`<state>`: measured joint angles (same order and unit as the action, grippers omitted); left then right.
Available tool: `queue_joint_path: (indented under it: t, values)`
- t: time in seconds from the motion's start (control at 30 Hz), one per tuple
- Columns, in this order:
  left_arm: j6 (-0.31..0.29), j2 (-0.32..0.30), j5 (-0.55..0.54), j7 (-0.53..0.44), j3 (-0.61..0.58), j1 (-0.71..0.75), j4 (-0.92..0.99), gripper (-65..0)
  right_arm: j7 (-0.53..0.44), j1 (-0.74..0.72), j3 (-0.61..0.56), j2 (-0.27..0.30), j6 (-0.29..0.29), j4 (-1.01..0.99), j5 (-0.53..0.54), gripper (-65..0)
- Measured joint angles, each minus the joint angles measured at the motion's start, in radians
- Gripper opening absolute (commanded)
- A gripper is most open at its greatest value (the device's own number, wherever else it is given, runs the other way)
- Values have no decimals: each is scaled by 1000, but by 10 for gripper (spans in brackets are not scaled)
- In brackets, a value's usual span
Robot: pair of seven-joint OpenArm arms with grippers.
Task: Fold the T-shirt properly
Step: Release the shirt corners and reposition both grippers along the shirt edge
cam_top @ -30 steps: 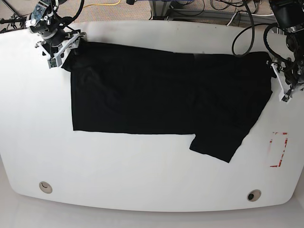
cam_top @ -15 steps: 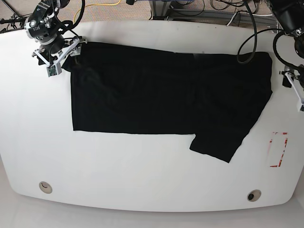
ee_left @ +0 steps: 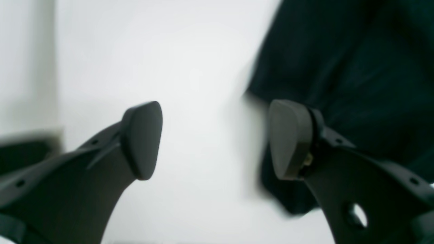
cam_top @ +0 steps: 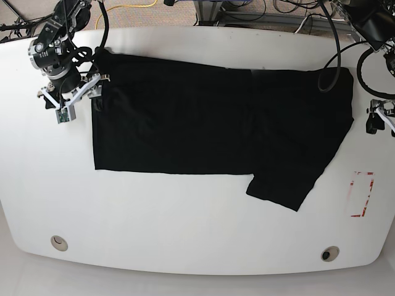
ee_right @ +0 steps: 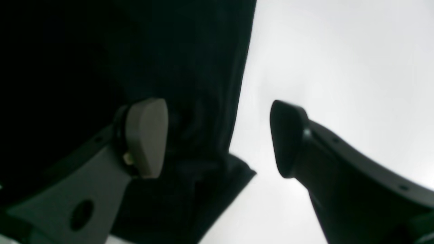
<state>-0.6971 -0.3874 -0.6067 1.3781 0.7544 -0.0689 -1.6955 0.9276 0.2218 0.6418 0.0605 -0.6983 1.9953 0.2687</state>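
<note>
White tabletop (cam_top: 185,234) carried the T-shirt (cam_top: 216,123), lying flat with its long axis across the table between our arms. Our right gripper (cam_top: 69,98) hung with jaws apart at one short end, straddling its edge; our left gripper (ee_left: 213,139), also parted and empty, stood just off the other end.

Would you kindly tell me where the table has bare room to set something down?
A wide bare strip runs along the table front, below the T-shirt hem. The left side below the right tool is bare. The far right is tighter: red marking, left tool.
</note>
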Motion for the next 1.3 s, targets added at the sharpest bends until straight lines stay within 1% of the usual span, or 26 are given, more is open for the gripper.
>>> queue_joint_path:
  t: [0.1, 0.13, 0.27, 0.37, 0.43, 0.53, 0.6, 0.67, 0.7, 0.73, 0.9, 1.0, 1.13, 1.27, 1.3]
  values:
    - [0, 23, -23, -4, -21, 20, -5, -192, 13, -28, -2, 1, 0, -2, 1, -205]
    - [0, 30, -17, 3, -58, 35, -8, -192, 37, -40, -2, 1, -1, -3, -4, -205]
    - [0, 39, -17, 18, -193, 83, -29, -192, 78, -72, -19, 2, 1, -29, -3, -205]
    - [0, 35, -34, -2, -261, 112, -74, -192, 76, -89, -22, -2, -2, -56, -3, -205]
    - [0, 27, -34, -34, -286, 136, -106, -192, 76, -103, -30, -1, -1, -74, -41, -205]
    - [0, 15, -25, -89, -318, 185, -138, -192, 87, -132, -68, 3, 3, -108, -124, -205]
    - [0, 11, -11, -121, -345, 222, -147, -192, 86, -154, -109, 2, 3, -133, -152, -205]
    - [0, 10, 37, -138, -381, 252, -148, -192, 77, -182, -147, -5, 0, -159, -167, -205]
    - [-1, 10, 50, -138, -388, 261, -147, -192, 76, -197, -153, -7, -5, -167, -169, -205]
    - [-1, 10, 87, -139, -403, 267, -145, -192, 70, -214, -157, -12, -9, -186, -173, -205]
    - [0, 1, 228, -150, -410, 272, -143, -192, 69, -291, -151, -3, -2, -274, -238, -205]
    - [0, -1, 290, -156, -405, 285, -139, -192, 57, -322, -151, 6, 0, -324, -245, -205]
    - [-1, 4, 307, -153, -378, 299, -137, -192, 70, -333, -158, 3, 0, -330, -245, -205]
    - [0, 2, 307, -164, -279, 305, -144, -192, 152, -307, -161, -8, 0, -234, -232, -205]
    - [0, -2, 316, -163, -259, 305, -144, -192, 158, -295, -161, -8, -3, -207, -231, -205]
